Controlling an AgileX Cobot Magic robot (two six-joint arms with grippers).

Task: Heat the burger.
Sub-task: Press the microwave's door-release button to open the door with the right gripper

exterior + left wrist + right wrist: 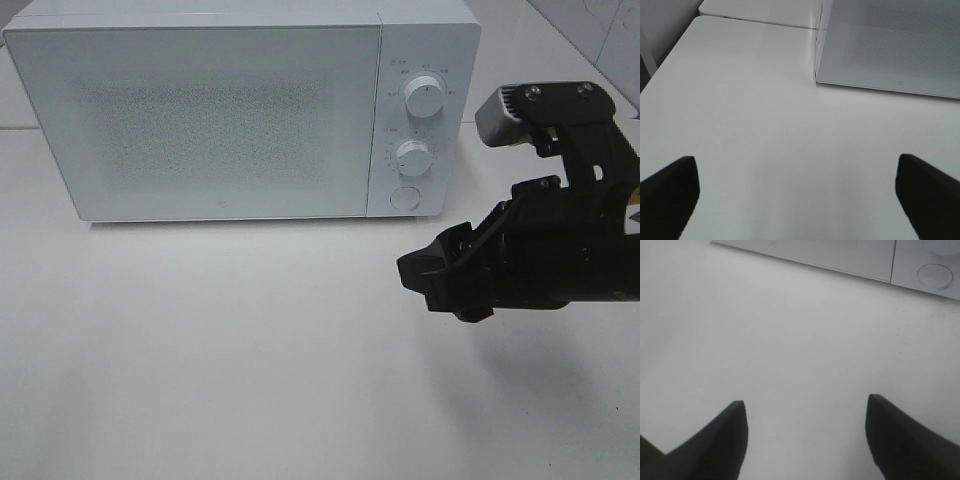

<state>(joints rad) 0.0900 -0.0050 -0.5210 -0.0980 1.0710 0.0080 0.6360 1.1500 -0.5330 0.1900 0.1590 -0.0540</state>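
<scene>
The burger shows in no view; whether it lies behind the shut door of the microwave cannot be told. The right gripper hangs over the white table before the dials, fingers spread, nothing between them. The left gripper, near the microwave's left front corner, is likewise spread and empty.

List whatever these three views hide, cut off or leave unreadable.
- Inside the microwave: in the exterior high view the closed speckled door lets nothing show through. The burger appears in no view.
- Labels around the upper dial: exterior high view, too small to read.
- The left gripper: outside the exterior high view; the left wrist view shows only its dark fingertips.
- The right gripper: its arm is cut off by the exterior high view's right edge.
</scene>
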